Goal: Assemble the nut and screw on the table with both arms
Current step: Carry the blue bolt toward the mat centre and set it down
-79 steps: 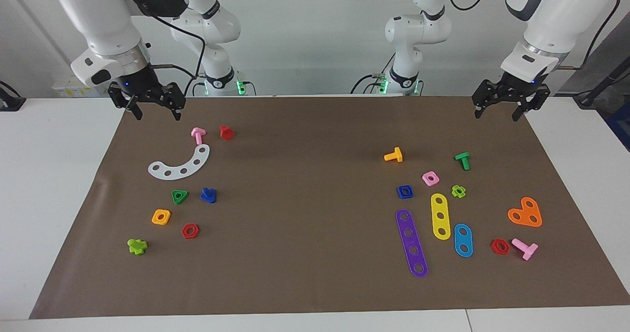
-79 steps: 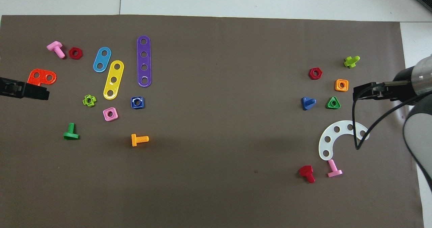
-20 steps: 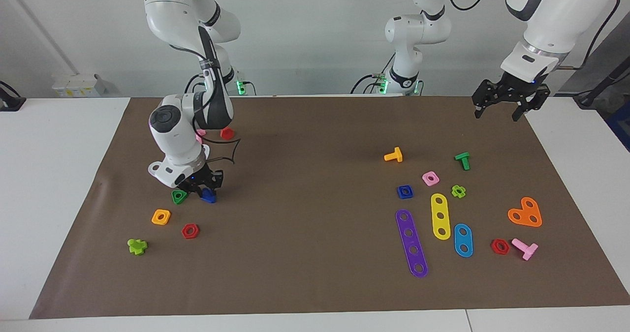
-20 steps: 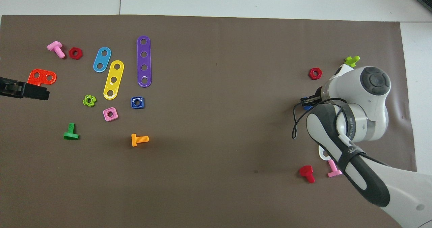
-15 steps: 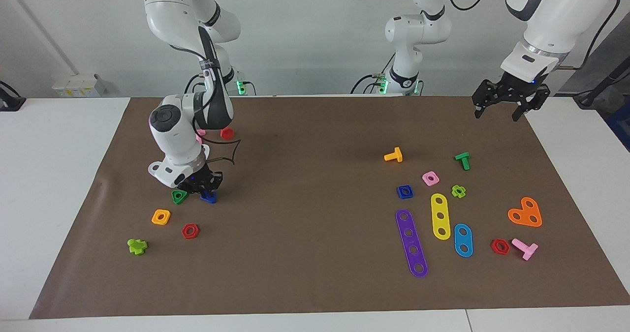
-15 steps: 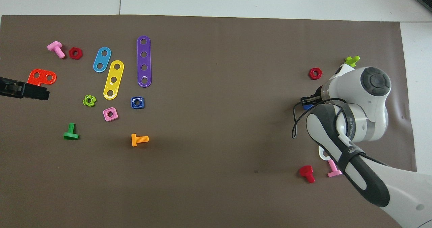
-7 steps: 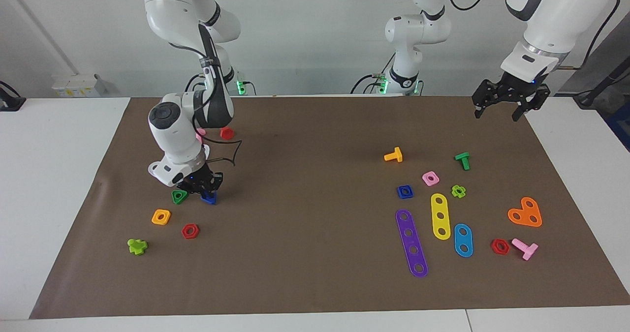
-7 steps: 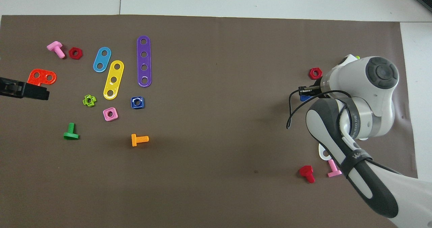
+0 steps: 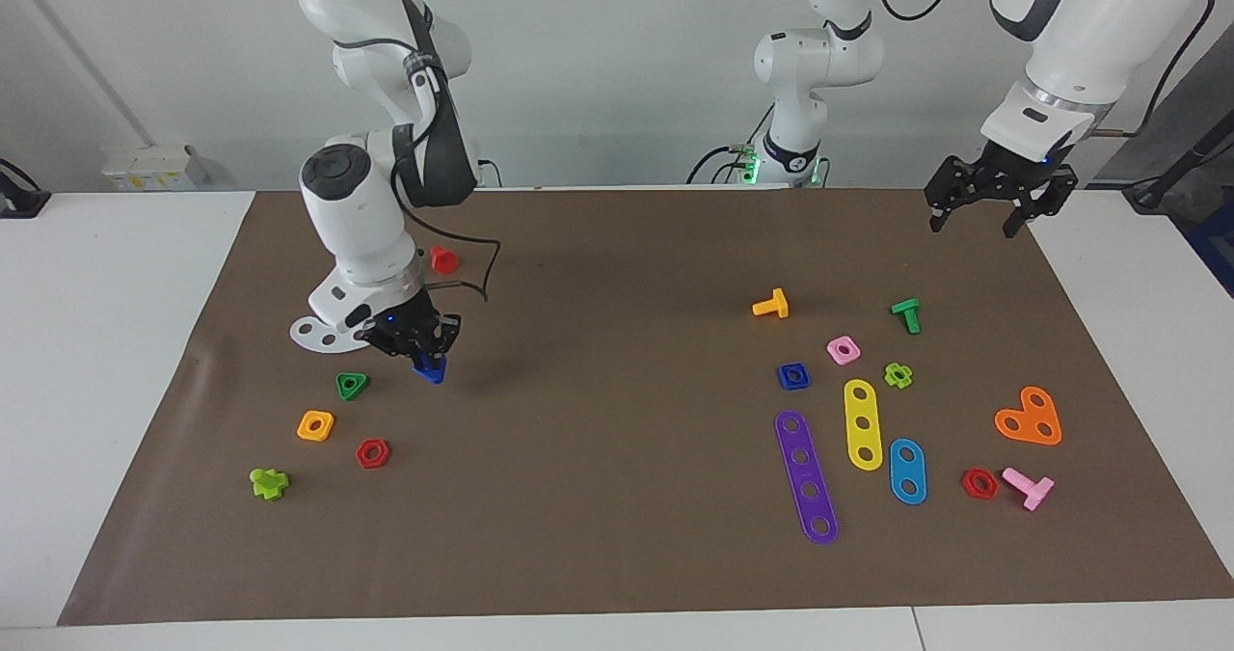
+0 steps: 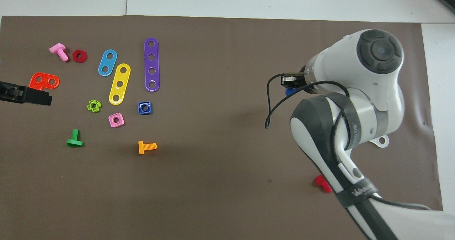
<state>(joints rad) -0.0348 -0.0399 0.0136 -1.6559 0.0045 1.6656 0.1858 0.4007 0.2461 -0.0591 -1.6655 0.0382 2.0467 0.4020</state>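
Observation:
My right gripper [image 9: 420,350] is shut on the dark-blue screw [image 9: 430,369] and holds it off the brown mat [image 9: 617,275], over the mat's right-arm end; in the overhead view only a blue sliver of the screw [image 10: 290,90] shows beside the arm. The dark-blue square nut [image 9: 793,375] lies flat on the mat toward the left arm's end, also seen in the overhead view [image 10: 144,107], beside a pink square nut [image 9: 843,349]. My left gripper [image 9: 974,209] waits, open and empty, over the middle of the mat's left-arm end; its tip shows in the overhead view [image 10: 26,95].
Near the nut lie an orange bolt [image 9: 771,304], purple [image 9: 806,475], yellow [image 9: 862,423] and blue [image 9: 907,470] strips, a green bolt [image 9: 906,314]. Toward the right arm's end lie a green triangle nut [image 9: 351,385], orange nut [image 9: 315,425], red nut [image 9: 372,453], white curved plate [image 9: 313,333].
My right gripper has closed on the dark-blue screw, lifted it off the mat and carried it a little toward the table's middle. The left arm has not moved.

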